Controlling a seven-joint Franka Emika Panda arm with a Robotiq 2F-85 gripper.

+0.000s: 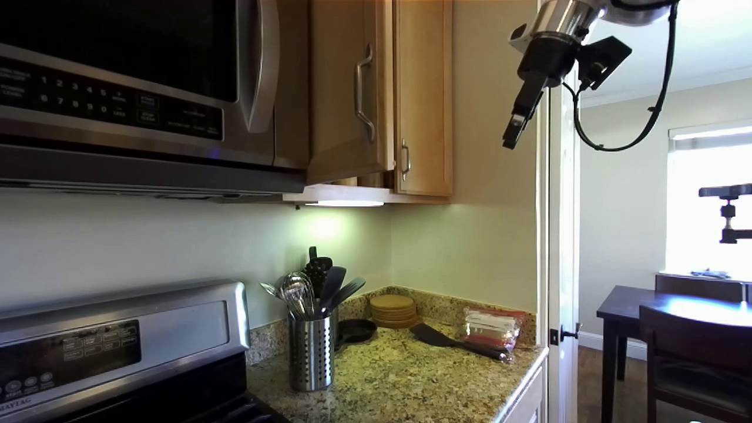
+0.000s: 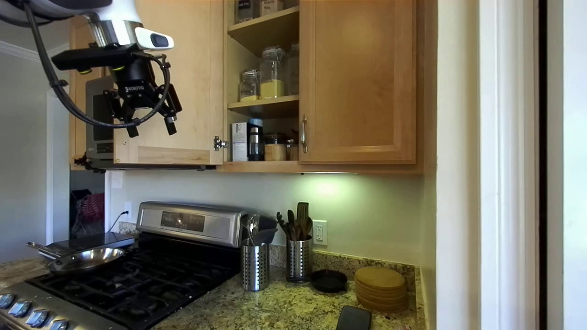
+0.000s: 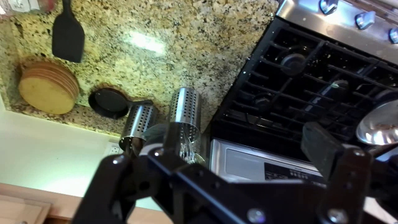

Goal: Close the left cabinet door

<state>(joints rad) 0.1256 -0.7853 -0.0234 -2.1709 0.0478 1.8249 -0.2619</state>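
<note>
Hanging open, the left cabinet door (image 1: 338,97) stands apart from the jaws.

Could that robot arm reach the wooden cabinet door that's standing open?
Probably yes: the gripper is open, and nothing visible stands between it and the inner side of the left cabinet door, though depth is hard to judge. Reaching the handle, on the outer side, would likely mean going around.

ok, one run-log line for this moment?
left cabinet door: open, shelves exposed | fingers: spread, nothing between them, clear of door | status: door not yet closed
</note>
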